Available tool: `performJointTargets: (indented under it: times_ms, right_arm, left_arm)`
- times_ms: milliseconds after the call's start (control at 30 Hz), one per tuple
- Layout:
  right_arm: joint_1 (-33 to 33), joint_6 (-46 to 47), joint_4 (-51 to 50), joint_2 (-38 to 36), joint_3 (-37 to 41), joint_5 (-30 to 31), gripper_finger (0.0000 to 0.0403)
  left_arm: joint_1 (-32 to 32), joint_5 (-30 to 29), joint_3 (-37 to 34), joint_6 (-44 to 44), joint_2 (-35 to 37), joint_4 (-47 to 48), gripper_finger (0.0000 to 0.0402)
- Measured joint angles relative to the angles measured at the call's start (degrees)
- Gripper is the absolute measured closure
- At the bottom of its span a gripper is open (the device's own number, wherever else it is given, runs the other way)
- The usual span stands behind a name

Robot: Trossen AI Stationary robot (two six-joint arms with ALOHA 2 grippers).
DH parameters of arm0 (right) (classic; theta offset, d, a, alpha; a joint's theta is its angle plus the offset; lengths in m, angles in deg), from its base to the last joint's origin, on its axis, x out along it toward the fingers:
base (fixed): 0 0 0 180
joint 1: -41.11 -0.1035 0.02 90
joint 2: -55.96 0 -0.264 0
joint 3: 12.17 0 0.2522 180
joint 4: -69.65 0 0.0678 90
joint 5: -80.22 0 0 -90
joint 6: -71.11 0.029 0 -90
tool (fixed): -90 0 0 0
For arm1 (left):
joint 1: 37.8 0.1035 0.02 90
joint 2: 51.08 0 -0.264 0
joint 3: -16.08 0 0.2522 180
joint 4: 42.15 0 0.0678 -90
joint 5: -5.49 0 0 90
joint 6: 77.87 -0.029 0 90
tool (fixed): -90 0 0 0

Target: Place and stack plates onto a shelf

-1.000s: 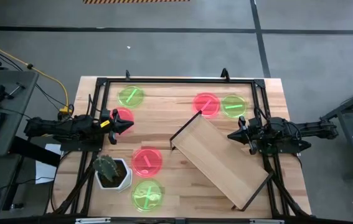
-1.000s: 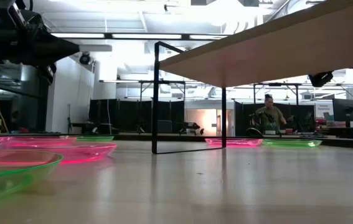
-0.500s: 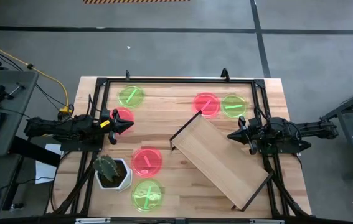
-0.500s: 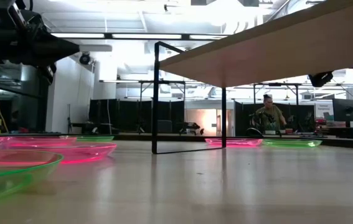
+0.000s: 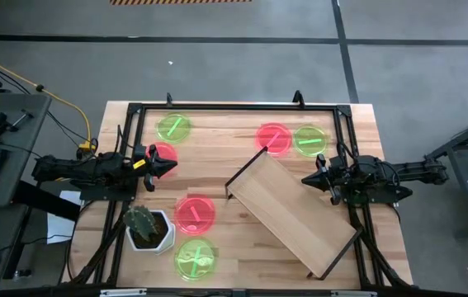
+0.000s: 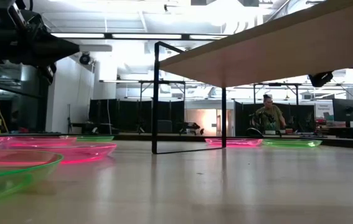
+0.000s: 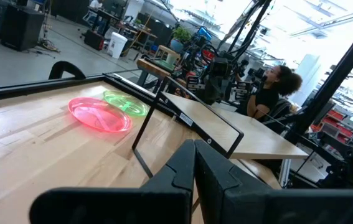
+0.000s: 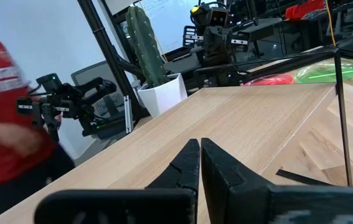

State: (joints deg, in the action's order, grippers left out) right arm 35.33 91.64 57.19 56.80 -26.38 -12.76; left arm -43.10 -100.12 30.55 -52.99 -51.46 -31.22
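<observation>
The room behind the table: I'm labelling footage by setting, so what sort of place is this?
Probably a robotics lab or workshop: two arms at a framed wooden table, more benches and gear behind, a person seated at a workstation.

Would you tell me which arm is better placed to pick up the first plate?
Left: the left gripper hangs shut beside a pink plate; the right gripper sits beside the shelf.

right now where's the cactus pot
In the high view the white cactus pot stands near the table's front-left corner, just left of a pink plate and a green plate, below the left gripper.
</observation>
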Motion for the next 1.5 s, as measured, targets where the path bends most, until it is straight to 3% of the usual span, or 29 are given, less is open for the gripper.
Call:
performJointTargets:
  times_ms: [1100,1267,1400,1500]
  right_arm:
    - [0.00,0.01,0.00,-0.01,0.00,0.00,0.0402]
    - [0.31,0.00,0.15,0.02,-0.02,6.80,0.0402]
    - [0.27,0.00,0.24,-0.09,-0.02,7.39,0.0402]
    - [0.26,5.24,4.86,-0.07,-0.02,14.08,0.0402]
  left_arm:
    - [0.00,-0.01,0.00,0.00,0.01,0.01,0.0401]
    - [0.00,0.01,0.00,0.00,0.00,0.01,0.0401]
    - [0.01,0.01,0.00,0.00,0.01,0.01,0.0401]
    - [0.00,-0.01,0.00,0.00,0.01,0.00,0.0401]
